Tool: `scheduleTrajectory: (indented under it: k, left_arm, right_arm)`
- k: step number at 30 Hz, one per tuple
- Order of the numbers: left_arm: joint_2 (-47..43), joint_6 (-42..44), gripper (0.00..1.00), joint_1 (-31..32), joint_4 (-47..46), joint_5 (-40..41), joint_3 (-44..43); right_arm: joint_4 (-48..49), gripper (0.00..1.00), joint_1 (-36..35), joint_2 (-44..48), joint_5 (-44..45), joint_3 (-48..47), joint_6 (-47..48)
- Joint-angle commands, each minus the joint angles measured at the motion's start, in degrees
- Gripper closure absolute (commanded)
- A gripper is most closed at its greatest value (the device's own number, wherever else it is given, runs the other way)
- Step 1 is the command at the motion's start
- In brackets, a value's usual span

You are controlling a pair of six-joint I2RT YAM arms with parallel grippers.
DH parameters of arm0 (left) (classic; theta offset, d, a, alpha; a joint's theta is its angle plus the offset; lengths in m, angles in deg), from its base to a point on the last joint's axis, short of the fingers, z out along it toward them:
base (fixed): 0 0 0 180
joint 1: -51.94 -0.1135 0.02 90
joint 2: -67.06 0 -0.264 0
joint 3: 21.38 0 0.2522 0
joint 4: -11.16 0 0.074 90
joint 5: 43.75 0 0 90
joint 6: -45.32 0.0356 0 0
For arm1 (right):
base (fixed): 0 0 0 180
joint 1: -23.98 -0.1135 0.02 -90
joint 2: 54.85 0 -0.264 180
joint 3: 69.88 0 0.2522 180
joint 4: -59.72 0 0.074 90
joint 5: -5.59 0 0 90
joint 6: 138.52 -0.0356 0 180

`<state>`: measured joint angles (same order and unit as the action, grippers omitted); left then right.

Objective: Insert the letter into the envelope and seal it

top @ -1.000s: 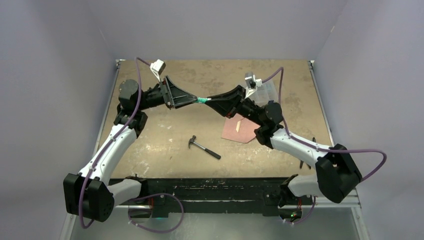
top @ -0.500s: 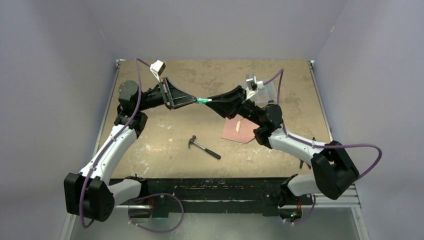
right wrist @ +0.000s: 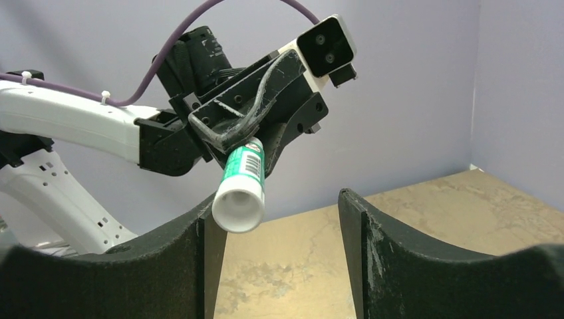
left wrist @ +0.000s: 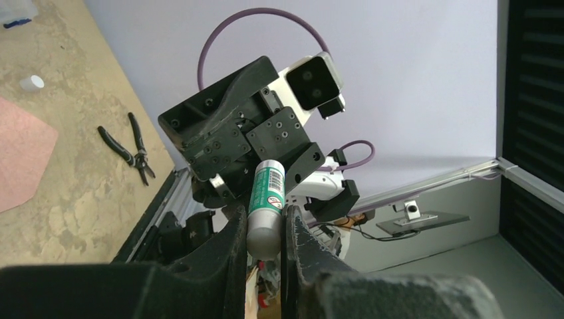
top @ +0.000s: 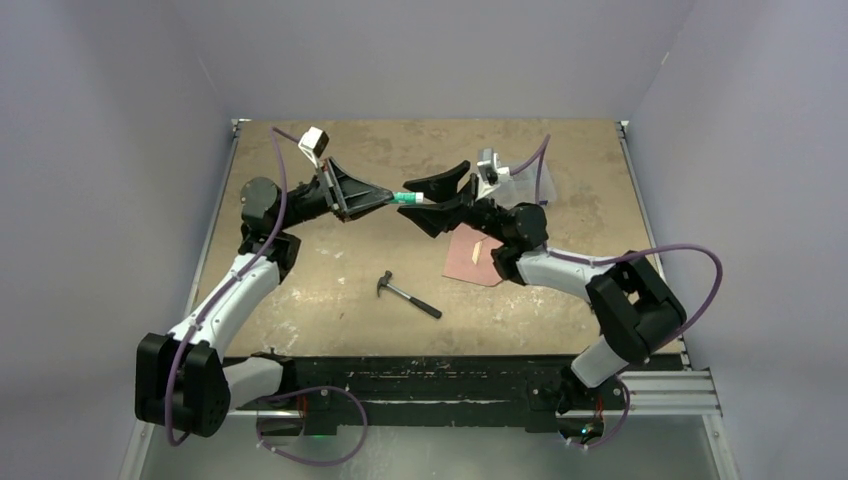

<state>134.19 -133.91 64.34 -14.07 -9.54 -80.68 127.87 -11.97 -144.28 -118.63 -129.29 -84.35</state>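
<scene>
The pink envelope [top: 478, 258] lies flat on the table right of centre, one corner pointed, with a small beige strip on it; it also shows in the left wrist view [left wrist: 20, 159]. No separate letter sheet is in view. My left gripper [top: 385, 199] is shut on a green and white glue stick [top: 405, 199] and holds it in the air above the table's middle. My right gripper [top: 428, 200] is open, its jaws spread on either side of the stick's white end [right wrist: 241, 185], not touching it.
A hammer [top: 408, 296] lies in front of centre. A clear plastic box [top: 530, 185] stands at the back right. Black pliers [left wrist: 130, 149] lie near the right edge, and a small white cap [left wrist: 31, 82] sits on the table beyond the envelope.
My right gripper, earlier closed on the glue stick's end, has opened its jaws wide. The right arm's elbow has swung inward to the left. The left gripper keeps hold of the stick.
</scene>
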Motion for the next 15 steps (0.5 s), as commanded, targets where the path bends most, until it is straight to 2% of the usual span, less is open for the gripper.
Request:
scheduleTrajectory:
  k: [1,10,15]
  left_arm:
    - [0.51,-8.92,1.00,-0.10,-13.12,3.68,2.12]
    - [0.91,-11.50,1.00,0.33,-18.52,5.59,3.89]
    - [1.86,-13.32,1.00,0.82,-21.86,6.21,3.97]
  right_arm:
    - [12.32,0.38,-0.17,-1.40,-2.19,-3.80,0.11]
    - [10.86,0.38,-1.15,-1.49,-6.01,-6.67,0.15]
    - [6.88,0.43,-2.51,-1.07,-6.78,-8.51,1.89]
